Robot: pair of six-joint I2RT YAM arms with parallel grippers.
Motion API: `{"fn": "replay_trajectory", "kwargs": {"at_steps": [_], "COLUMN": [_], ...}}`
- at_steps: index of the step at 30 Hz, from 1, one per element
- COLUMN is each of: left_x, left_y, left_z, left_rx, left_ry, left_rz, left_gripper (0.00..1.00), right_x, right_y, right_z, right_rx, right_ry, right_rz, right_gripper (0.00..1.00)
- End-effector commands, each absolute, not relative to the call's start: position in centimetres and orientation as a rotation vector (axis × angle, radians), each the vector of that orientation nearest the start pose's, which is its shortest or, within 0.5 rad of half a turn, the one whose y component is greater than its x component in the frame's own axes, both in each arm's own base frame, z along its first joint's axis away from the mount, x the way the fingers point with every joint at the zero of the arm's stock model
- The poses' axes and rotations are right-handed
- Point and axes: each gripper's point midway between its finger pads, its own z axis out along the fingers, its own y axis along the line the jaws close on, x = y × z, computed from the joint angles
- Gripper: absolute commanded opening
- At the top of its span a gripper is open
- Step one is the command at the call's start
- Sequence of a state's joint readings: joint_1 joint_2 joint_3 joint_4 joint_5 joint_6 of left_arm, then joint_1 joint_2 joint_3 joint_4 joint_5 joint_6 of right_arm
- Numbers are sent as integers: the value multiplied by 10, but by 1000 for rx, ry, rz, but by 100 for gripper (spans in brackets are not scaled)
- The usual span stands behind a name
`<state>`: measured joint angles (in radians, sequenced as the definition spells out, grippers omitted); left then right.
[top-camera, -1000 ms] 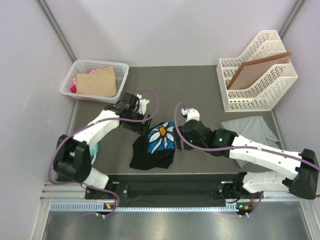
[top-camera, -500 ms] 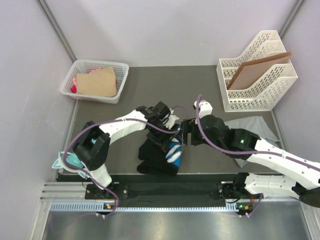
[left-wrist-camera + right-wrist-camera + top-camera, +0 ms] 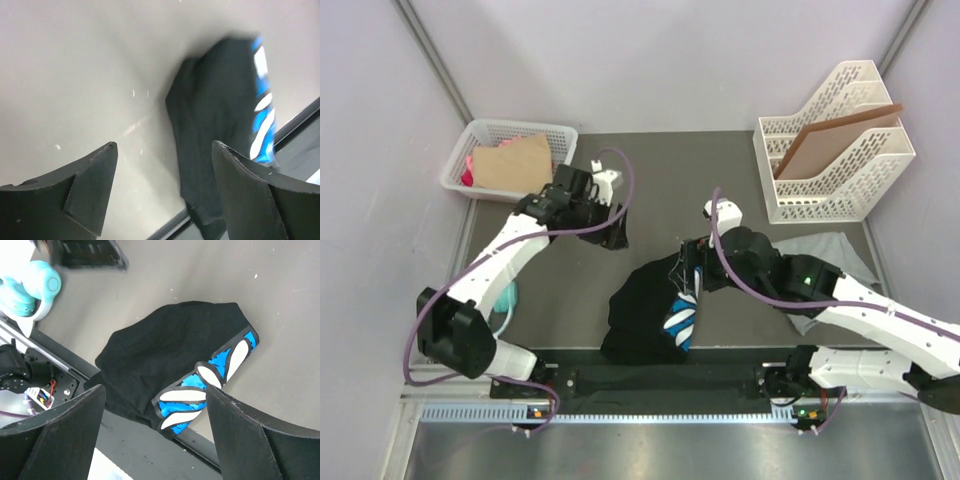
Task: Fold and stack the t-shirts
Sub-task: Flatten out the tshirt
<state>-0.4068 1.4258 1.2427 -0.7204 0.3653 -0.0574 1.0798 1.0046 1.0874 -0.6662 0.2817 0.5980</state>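
The black t-shirt (image 3: 645, 305) lies bunched and folded near the table's front edge, and its near part reaches over the black rail. Its blue-and-white print (image 3: 684, 318) shows along the right side. My right gripper (image 3: 686, 270) is open high above the shirt's far right corner; in the right wrist view (image 3: 155, 387) the shirt (image 3: 165, 347) and print (image 3: 212, 382) lie between the spread fingers. My left gripper (image 3: 616, 231) is open and empty, up and left of the shirt; its wrist view (image 3: 165, 146) shows the shirt (image 3: 215, 125) ahead. The light grey t-shirt (image 3: 832, 258) lies at right, partly under my right arm.
A white basket (image 3: 478, 137) with brown card and pink cloth stands at the back left. A white file rack (image 3: 840, 190) holding the brown board (image 3: 830, 138) stands at the back right. A teal object (image 3: 508, 298) lies at the front left, also in the right wrist view (image 3: 27, 287).
Both grippers met over the black shirt and turned it over, so the print moved to its right edge. The left gripper has since drawn back up and is open, just left of the shirt.
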Motion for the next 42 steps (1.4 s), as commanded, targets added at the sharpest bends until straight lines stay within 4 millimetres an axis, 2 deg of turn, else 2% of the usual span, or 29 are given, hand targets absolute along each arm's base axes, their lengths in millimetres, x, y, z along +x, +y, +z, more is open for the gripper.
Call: {"fn": "replay_trajectory", "kwargs": {"at_steps": [1, 2, 4, 5, 7, 10, 12, 13, 14, 15, 16, 17, 18, 19, 21, 23, 24, 25, 31, 37, 38, 39, 40, 41, 42], "left_x": [248, 237, 229, 232, 223, 215, 211, 211, 208, 207, 208, 204, 204, 205, 197, 193, 192, 190, 179, 163, 160, 157, 153, 153, 156], "left_y": [-181, -182, -187, -192, -203, -209, -211, -214, -222, -226, -232, -238, -242, -246, -248, -246, -242, -238, -215, -220, -223, -228, -230, -235, -239], "left_z": [71, 60, 48, 51, 51, 49, 48, 51, 57, 62, 72, 80, 86, 91, 97, 95, 92, 89, 75, 61, 62, 64, 67, 72, 78], "left_rx": [713, 742, 758, 758, 779, 782, 797, 799, 801, 806, 812, 845, 850, 861, 891, 907, 911, 917, 964, 1022, 1044, 1079, 1102, 1107, 1112], "left_ry": [2799, 2857, 2922, 2917, 2965, 3026, 3035, 3028, 3014, 3002, 2983, 2955, 2941, 2922, 2913, 2924, 2937, 2952, 2984, 3025, 3023, 3013, 3011, 2997, 2969], "left_rz": [-421, -421, -466, -489, -609, -694, -725, -756, -834, -879, -937, -1025, -1069, -1102, -1173, -1179, -1145, -1119, -1004, -1030, -1039, -1061, -1083, -1118, -1133], "left_gripper": [77, 77, 77, 77, 76, 75, 61, 48, 21, 15, 13, 16, 25, 41, 60, 67, 75, 78, 87, 87, 83, 77, 67, 46, 34], "right_x": [172, 172, 174, 174, 173, 172, 171, 171, 171, 171, 172, 172, 171, 172, 172, 173, 173, 173, 173, 173, 173, 174, 174, 173, 173], "right_y": [271, 271, 274, 277, 277, 274, 272, 269, 269, 268, 266, 266, 265, 265, 264, 263, 263, 261, 253, 249, 249, 249, 248, 248, 247], "right_z": [234, 224, 206, 201, 186, 177, 181, 180, 183, 184, 185, 185, 184, 185, 187, 189, 190, 192, 202, 207, 208, 208, 208, 208, 208], "right_rx": [-380, -386, -392, -391, -390, -390, -380, -374, -369, -368, -361, -361, -364, -362, -362, -361, -362, -359, -341, -328, -326, -324, -323, -325, -319], "right_ry": [2195, 2215, 2261, 2271, 2304, 2316, 2305, 2300, 2291, 2290, 2286, 2286, 2289, 2288, 2286, 2284, 2282, 2277, 2254, 2240, 2239, 2238, 2239, 2239, 2239], "right_rz": [652, 629, 587, 588, 558, 549, 562, 555, 563, 562, 555, 555, 552, 549, 544, 539, 540, 536, 532, 539, 537, 532, 529, 530, 530], "right_gripper": [82, 82, 82, 82, 81, 82, 82, 82, 82, 82, 82, 82, 82, 82, 82, 82, 81, 82, 82, 81, 82, 82, 82, 81, 82]}}
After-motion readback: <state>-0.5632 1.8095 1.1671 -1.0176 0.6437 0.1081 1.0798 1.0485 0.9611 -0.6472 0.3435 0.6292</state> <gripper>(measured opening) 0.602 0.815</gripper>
